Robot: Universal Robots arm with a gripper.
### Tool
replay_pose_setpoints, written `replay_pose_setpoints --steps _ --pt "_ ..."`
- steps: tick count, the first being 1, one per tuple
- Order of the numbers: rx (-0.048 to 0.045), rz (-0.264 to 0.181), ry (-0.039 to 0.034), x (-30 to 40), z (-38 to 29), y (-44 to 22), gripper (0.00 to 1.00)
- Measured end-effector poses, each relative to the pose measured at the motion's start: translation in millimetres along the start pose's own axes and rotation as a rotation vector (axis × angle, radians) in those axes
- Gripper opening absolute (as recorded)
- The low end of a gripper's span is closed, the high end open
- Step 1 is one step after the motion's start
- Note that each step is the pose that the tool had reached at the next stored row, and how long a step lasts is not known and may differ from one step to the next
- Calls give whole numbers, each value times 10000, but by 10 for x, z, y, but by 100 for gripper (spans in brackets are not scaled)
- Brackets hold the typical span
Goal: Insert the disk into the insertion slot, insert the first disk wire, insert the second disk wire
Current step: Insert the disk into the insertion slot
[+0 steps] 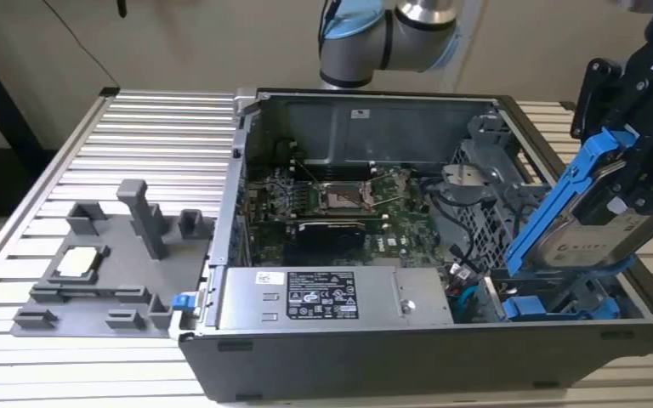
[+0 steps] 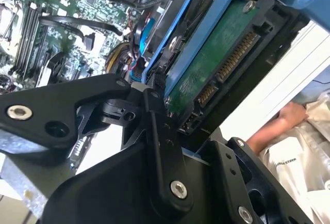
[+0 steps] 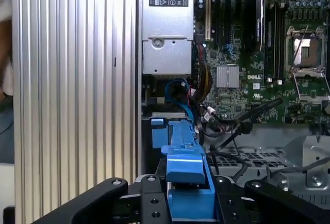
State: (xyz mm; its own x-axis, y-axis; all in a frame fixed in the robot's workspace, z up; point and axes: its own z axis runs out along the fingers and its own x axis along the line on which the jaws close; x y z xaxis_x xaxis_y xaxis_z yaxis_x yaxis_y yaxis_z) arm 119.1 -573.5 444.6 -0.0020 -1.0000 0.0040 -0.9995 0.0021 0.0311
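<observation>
Over the open case (image 1: 417,361), gripper (image 1: 631,174) tilted, clamping disk (image 1: 582,242)

A ribbed aluminium table (image 1: 156,127) is being taken up by an open computer case (image 1: 417,361) and, just beside it on the exterior view's left, a grey plastic fixture (image 1: 122,274).

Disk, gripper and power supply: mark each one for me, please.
the disk (image 1: 585,244), exterior view, on its silvery label face.
the gripper (image 3: 188,190), first wrist view, midway between its fingertips, shut on the disk's blue frame.
the power supply (image 1: 417,299), exterior view, on its bare metal top.
</observation>
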Motion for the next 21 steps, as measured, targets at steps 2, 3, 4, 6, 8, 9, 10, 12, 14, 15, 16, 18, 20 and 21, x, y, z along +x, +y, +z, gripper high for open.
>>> replay_pose_setpoints --steps 2,3,4,6,8,9,10,12,14,15,16,18,20,21 --pt "0 -22 -2 1 20 -1 33" --pt "0 -34 -3 1 31 -1 33" --pt "0 -46 -3 2 40 -1 33" --pt "0 -70 -5 3 60 -2 33" --pt "1 -93 -5 3 78 -4 33" --pt "1 -104 -5 4 88 -4 33" --pt "1 -115 -6 4 98 -5 33" --pt "1 -137 -6 5 117 -6 33" --pt "1 -158 -9 6 139 -7 33" --pt "1 -168 -10 6 149 -8 33" --pt "1 -178 -9 6 160 -10 33" --pt "1 -192 -11 6 183 -13 33" --pt "1 -202 -16 6 212 -16 33" --pt "1 -206 -17 6 225 -18 33"
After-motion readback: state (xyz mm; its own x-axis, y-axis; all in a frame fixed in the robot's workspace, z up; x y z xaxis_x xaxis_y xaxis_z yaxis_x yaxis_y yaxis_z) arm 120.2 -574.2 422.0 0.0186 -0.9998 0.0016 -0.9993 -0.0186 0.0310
